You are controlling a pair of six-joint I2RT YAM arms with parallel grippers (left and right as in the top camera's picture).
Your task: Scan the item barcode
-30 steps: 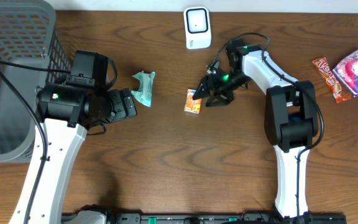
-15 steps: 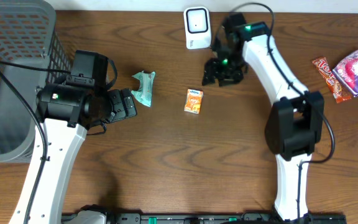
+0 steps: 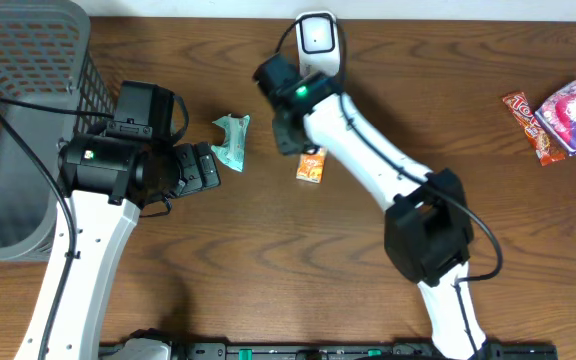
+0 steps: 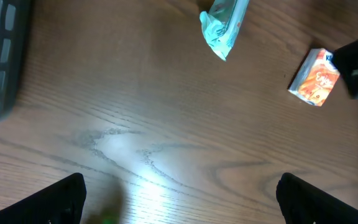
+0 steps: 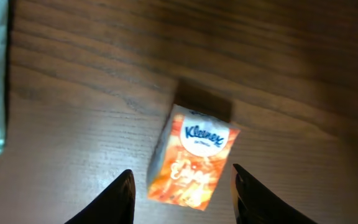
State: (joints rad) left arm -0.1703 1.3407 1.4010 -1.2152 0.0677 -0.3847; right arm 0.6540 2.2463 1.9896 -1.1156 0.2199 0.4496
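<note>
Your right gripper [image 5: 183, 169] has swung left from beside the scanner [image 3: 317, 42] and now hovers over the tissue pack [image 5: 193, 158], jaws partly spread, grasping nothing. The pack lies flat mid-tabletop, nearer the far edge. Your left gripper [image 4: 180, 180] hangs wide open, empty, toward the left edge.
</note>
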